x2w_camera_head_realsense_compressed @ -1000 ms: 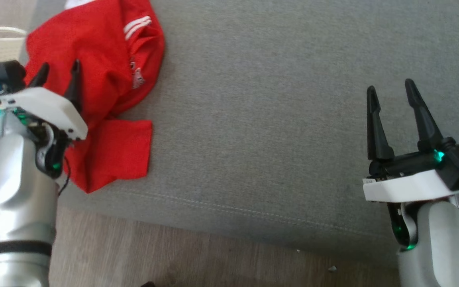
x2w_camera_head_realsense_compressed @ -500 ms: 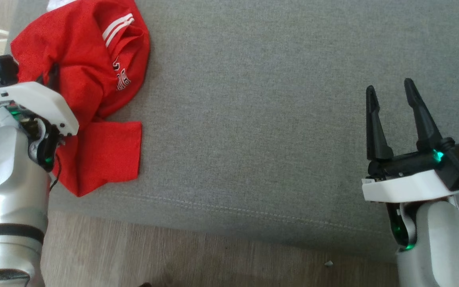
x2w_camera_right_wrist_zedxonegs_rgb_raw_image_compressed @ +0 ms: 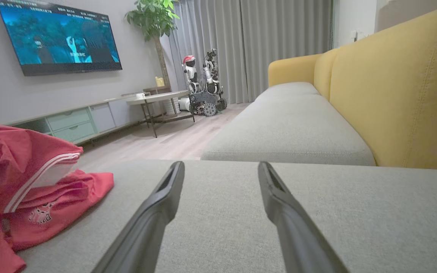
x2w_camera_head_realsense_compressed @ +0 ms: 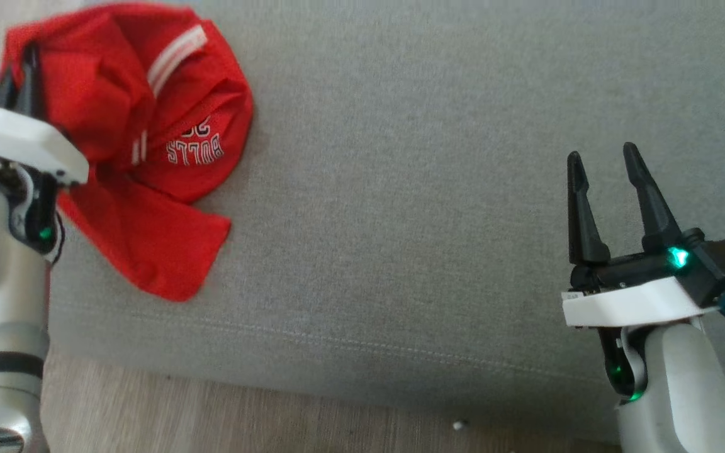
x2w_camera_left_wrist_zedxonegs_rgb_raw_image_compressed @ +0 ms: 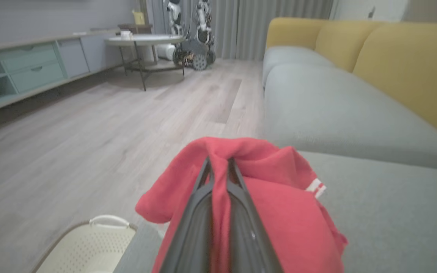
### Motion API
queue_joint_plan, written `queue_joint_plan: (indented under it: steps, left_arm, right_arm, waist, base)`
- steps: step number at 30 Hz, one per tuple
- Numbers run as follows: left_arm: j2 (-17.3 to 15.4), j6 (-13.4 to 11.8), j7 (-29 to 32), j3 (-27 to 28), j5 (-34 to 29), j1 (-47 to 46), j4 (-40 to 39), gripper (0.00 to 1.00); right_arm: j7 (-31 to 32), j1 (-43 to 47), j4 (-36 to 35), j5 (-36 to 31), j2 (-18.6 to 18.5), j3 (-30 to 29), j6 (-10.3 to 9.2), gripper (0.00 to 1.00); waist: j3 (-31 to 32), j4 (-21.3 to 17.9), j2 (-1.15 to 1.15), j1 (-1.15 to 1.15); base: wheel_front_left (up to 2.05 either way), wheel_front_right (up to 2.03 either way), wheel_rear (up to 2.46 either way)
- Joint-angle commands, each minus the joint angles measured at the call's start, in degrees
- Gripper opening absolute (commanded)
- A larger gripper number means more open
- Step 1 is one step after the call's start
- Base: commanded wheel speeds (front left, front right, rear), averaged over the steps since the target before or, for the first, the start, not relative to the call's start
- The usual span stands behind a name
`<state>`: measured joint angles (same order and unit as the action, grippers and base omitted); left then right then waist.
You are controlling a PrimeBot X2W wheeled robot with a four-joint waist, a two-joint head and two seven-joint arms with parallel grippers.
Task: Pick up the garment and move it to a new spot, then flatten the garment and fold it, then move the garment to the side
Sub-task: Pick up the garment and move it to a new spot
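The garment (x2w_camera_head_realsense_compressed: pixel 148 138) is a crumpled red jersey with white stripes and "BULLS" lettering, at the left end of the grey sofa seat (x2w_camera_head_realsense_compressed: pixel 432 189). My left gripper (x2w_camera_head_realsense_compressed: pixel 19 66) is shut on a bunched fold at its upper left edge, lifting it. In the left wrist view the two dark fingers (x2w_camera_left_wrist_zedxonegs_rgb_raw_image_compressed: pixel 203 189) meet with red cloth (x2w_camera_left_wrist_zedxonegs_rgb_raw_image_compressed: pixel 279 197) pinched between them. My right gripper (x2w_camera_head_realsense_compressed: pixel 601 170) hovers open over the bare seat at the right, far from the garment (x2w_camera_right_wrist_zedxonegs_rgb_raw_image_compressed: pixel 32 182), with nothing between its fingers (x2w_camera_right_wrist_zedxonegs_rgb_raw_image_compressed: pixel 157 204).
A cream perforated basket (x2w_camera_left_wrist_zedxonegs_rgb_raw_image_compressed: pixel 89 242) stands on the wooden floor (x2w_camera_left_wrist_zedxonegs_rgb_raw_image_compressed: pixel 89 132) beside the sofa's left end. The seat's front edge (x2w_camera_head_realsense_compressed: pixel 337 371) runs along the bottom. Yellow back cushions (x2w_camera_right_wrist_zedxonegs_rgb_raw_image_compressed: pixel 400 91), a round table (x2w_camera_right_wrist_zedxonegs_rgb_raw_image_compressed: pixel 157 99), a low cabinet (x2w_camera_left_wrist_zedxonegs_rgb_raw_image_compressed: pixel 21 68) and another robot (x2w_camera_right_wrist_zedxonegs_rgb_raw_image_compressed: pixel 203 91) lie further off.
The left gripper has closed on the garment's upper left edge and raised it, bunching the cloth and turning the lettering up. The head camera has shifted. The right gripper stays open.
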<state>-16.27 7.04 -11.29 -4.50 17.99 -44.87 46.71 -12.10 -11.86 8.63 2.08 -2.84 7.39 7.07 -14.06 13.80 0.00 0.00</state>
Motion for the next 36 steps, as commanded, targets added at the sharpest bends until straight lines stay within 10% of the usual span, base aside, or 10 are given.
queue_joint_plan:
  steps: [1,21,36]
  left_arm:
    - [-3.59,-0.23,-0.96,2.11,0.48,-1.26,-3.32,0.00]
    - [2.31,-2.39,6.92,0.54,7.18,5.36,-42.25,0.00]
    - [9.59,-3.81,11.46,-9.24,5.71,0.44,-41.98,0.00]
  right_arm:
    - [-0.72,-0.70,-1.56,0.57,-0.04,1.70,0.42,1.00]
    - [-2.80,-3.81,-0.77,4.03,-0.04,1.90,0.42,1.00]
    - [-2.89,-8.34,-11.38,9.15,-0.04,2.77,0.42,1.00]
  waist:
    - [1.30,-0.39,0.00,0.00]
    - [2.60,-11.53,0.00,0.00]
    - [-5.55,-29.37,0.00,0.00]
  base:
    - [0.00,0.00,0.00]
    - [0.00,0.00,0.00]
    - [0.00,0.00,0.00]
